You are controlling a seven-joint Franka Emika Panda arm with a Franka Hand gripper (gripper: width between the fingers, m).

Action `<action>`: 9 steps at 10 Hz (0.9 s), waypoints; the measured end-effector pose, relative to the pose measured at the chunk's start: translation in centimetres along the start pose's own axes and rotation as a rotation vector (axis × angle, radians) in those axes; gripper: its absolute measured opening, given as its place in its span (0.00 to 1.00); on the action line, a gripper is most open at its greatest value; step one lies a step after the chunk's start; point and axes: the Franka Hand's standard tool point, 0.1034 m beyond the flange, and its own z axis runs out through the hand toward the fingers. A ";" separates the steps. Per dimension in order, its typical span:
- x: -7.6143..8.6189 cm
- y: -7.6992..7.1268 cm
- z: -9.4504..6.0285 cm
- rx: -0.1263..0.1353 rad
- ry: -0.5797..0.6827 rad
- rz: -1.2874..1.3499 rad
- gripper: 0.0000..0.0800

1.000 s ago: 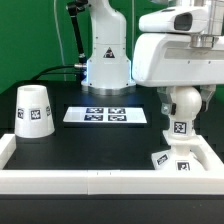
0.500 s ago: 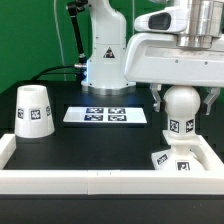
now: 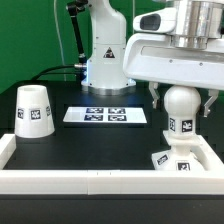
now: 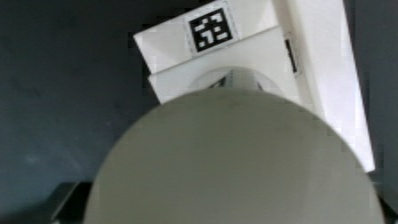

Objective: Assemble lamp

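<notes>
At the exterior view's right the bulb (image 3: pixel 181 118) stands upright on the base (image 3: pixel 170 161), the pincer (image 3: pixel 182 103) closed on its round top, already twisting it home, while the shade (image 3: pixel 34 110) waits well apart at that view's left.

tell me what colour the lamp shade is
The shade is white with a black-and-white square tag, best seen in the exterior view.

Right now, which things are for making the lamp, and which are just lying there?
For the lamp: shade, bulb, base.
Just lying there: marker board, white rim round the table.
</notes>
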 end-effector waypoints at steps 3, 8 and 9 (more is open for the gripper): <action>-0.1 0.4 0.1 0.015 -0.039 0.335 0.72; -0.4 0.4 0.1 0.033 -0.140 0.865 0.72; -0.4 0.5 0.1 0.037 -0.152 0.912 0.72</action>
